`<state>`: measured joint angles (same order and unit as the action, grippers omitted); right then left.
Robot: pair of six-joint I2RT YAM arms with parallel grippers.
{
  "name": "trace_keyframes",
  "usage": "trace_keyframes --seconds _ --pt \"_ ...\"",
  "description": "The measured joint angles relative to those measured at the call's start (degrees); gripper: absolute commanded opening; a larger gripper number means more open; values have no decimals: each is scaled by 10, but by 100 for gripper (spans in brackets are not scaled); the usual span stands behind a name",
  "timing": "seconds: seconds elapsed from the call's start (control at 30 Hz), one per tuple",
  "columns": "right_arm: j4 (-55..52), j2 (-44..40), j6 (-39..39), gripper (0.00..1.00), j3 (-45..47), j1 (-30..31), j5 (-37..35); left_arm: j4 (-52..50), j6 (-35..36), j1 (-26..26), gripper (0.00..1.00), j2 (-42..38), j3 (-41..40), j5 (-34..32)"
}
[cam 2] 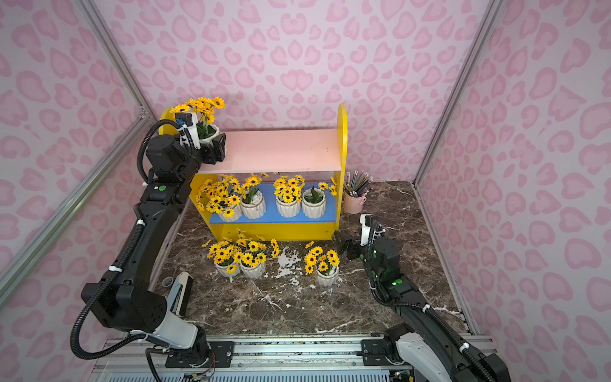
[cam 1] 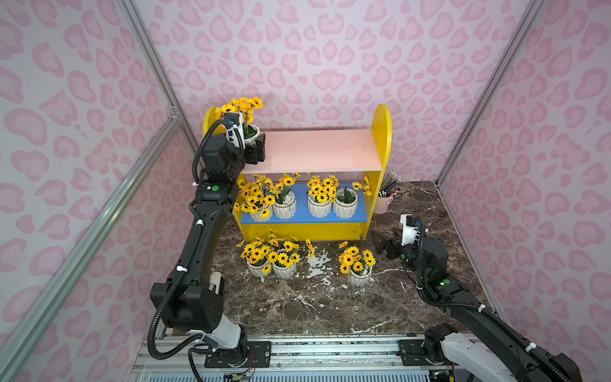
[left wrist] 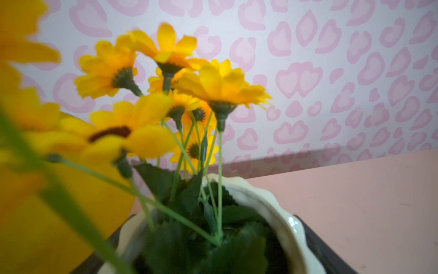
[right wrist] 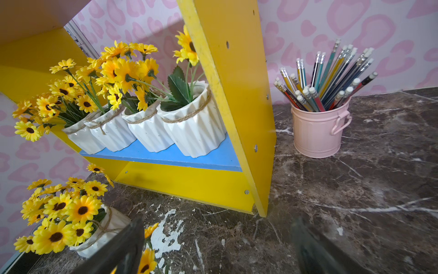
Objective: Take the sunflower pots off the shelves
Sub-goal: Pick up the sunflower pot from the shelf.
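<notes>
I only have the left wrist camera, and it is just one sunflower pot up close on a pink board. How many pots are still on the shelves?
Observer: Five. Your sunflower pot stands alone on the pink upper board; four more pots line the blue lower board.
Operator: Any down already?
Observer: Three pots stand on the dark marbled table, in front of the shelves.
Operator: And the right claw?
Observer: The right claw is open and empty, low over the table by the shelves' front corner, near the pink pencil cup.
</notes>
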<state>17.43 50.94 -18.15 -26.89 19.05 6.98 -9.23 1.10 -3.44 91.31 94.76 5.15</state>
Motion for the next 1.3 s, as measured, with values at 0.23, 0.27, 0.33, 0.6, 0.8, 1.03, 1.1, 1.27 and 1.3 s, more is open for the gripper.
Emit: trace_keyframes --seconds 0.23,0.27,0.33,0.6,0.8,1.03,1.1,1.27,1.3 --pt "0 -7 0 98 0 0 -2 10 1 0 9 -2 -7 6" --pt "0 -8 0 99 0 0 -2 10 1 0 4 -2 -7 7" --pt "1 -10 0 98 1 0 -3 10 1 0 4 -2 -7 9" --pt "3 -10 0 98 4 0 -9 -11 -1 1 3 -2 8 48" --pt "3 -14 0 98 4 0 -14 -27 -12 -2 3 -6 26 86" --pt "3 -16 0 98 5 0 -18 -30 -14 -30 4 -27 18 100" --pt "3 -18 0 98 5 0 -19 -30 -13 -50 4 -47 0 103" --pt "2 -27 0 98 5 -1 -24 -28 -2 -103 4 -105 -49 107" --pt "2 -29 0 98 5 -1 -26 -28 0 -113 3 -116 -58 108"
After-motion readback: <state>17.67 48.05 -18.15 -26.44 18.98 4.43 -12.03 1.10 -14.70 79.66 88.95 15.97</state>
